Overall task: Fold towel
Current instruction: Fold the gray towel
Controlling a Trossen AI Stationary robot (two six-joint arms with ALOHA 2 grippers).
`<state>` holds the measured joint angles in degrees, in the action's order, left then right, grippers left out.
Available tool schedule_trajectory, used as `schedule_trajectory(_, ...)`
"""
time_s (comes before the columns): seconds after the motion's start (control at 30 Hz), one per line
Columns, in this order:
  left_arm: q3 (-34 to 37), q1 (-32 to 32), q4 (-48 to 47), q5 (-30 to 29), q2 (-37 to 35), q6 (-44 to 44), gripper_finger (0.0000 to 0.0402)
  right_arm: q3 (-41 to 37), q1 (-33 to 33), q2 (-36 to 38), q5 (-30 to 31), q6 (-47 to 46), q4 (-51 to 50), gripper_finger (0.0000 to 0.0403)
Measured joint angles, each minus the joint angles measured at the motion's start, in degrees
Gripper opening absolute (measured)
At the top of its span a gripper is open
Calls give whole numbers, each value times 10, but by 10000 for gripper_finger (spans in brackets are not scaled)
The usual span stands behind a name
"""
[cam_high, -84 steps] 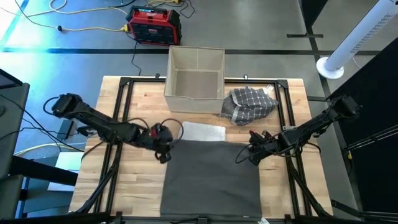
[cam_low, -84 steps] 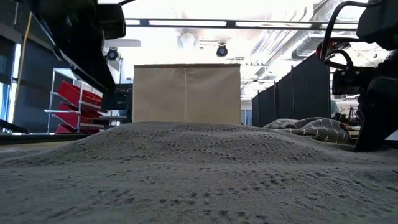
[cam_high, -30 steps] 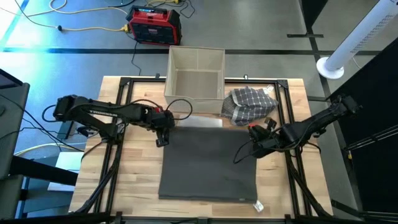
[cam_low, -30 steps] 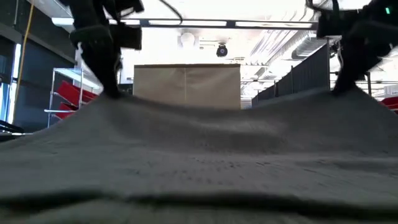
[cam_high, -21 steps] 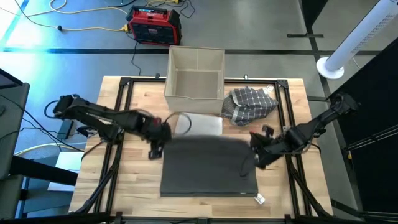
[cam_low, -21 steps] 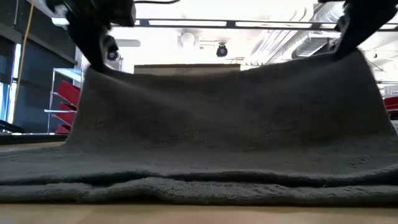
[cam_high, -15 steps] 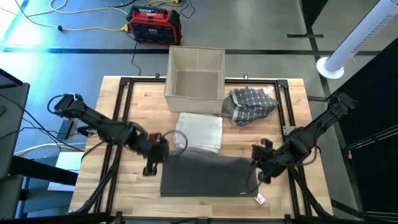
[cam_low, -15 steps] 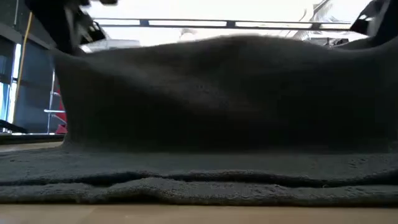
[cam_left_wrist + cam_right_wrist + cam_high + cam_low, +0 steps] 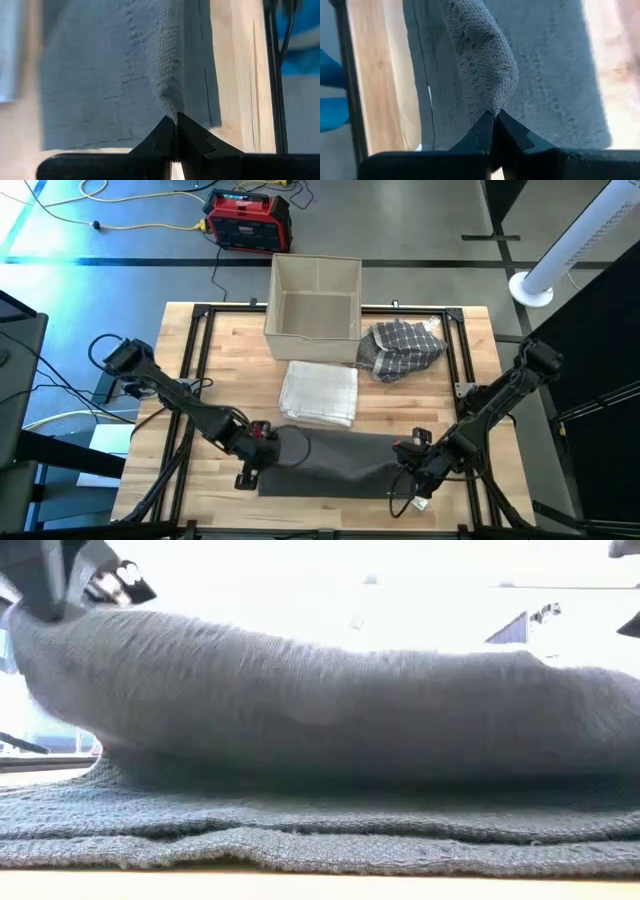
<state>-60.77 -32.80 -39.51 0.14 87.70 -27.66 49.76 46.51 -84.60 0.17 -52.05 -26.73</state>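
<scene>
A dark grey towel (image 9: 335, 465) lies at the table's near middle, doubled over itself; in the low view its upper layer (image 9: 330, 730) arches above the lower layer lying flat on the wood. My left gripper (image 9: 258, 463) is shut on the upper layer's left corner and shows in the low view's upper left (image 9: 70, 575). My right gripper (image 9: 410, 470) is shut on the right corner. Both wrist views show cloth running up into the shut fingertips of my left gripper (image 9: 175, 122) and my right gripper (image 9: 495, 114). My left gripper pinches a gathered ridge at the towel's left corner (image 9: 169, 102) between its two fingertips, slanting down from the table's left. That corner is held off the lower layer, and the cloth slopes away slack. My right gripper pinches a bunched ridge at the towel's right corner (image 9: 487, 92) between its fingertips, slanting down from the table's right. The corner is raised above the lower layer, with the cloth sagging toward the middle.
A folded white towel (image 9: 320, 392) lies just beyond the grey one. A beige open box (image 9: 314, 295) stands at the far middle, with a checked cloth (image 9: 400, 348) bundled to its right. Black frame rails (image 9: 192, 360) run along both sides. A small white tag (image 9: 418, 502) lies near the towel's right corner.
Both grippers have gone toward the table's near edge and down, staying shut on the towel's corners. The towel's far edge has been carried over its near half, folding it over; the near edge has moved a little away from the table's near edge. The white towel behind has come into view.
</scene>
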Motion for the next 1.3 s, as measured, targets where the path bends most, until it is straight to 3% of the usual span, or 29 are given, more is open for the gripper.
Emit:
schedule_trajectory(0.23,0,-4,9,78,50,22,5,0,1,-9,-50,-6,-3,34)
schedule_trajectory(0.43,0,-10,39,82,65,22,10,0,0,2,-100,-27,-36,83)
schedule_trajectory(0.63,0,-11,33,86,67,-9,55,0,-1,27,-126,-55,-87,116)
schedule_trajectory(0.7,-2,-8,16,109,63,-15,67,0,-1,48,-104,-70,-109,116)
schedule_trajectory(0.8,-5,-4,-9,147,56,-23,85,0,-3,68,-19,-88,-125,116)
schedule_trajectory(0.93,-10,3,-44,196,47,-34,108,0,-17,56,53,-104,-119,95)
schedule_trajectory(1.03,-24,7,-67,160,28,-26,110,0,-23,26,77,-109,-109,55)
schedule_trajectory(1.13,-23,8,-39,65,21,-11,111,0,-27,-12,82,-106,-95,11)
schedule_trajectory(1.2,-12,8,2,18,21,-1,111,0,-31,-37,67,-106,-92,7)
schedule_trajectory(1.3,23,14,78,-2,30,-4,108,0,-37,-73,35,-107,-96,5)
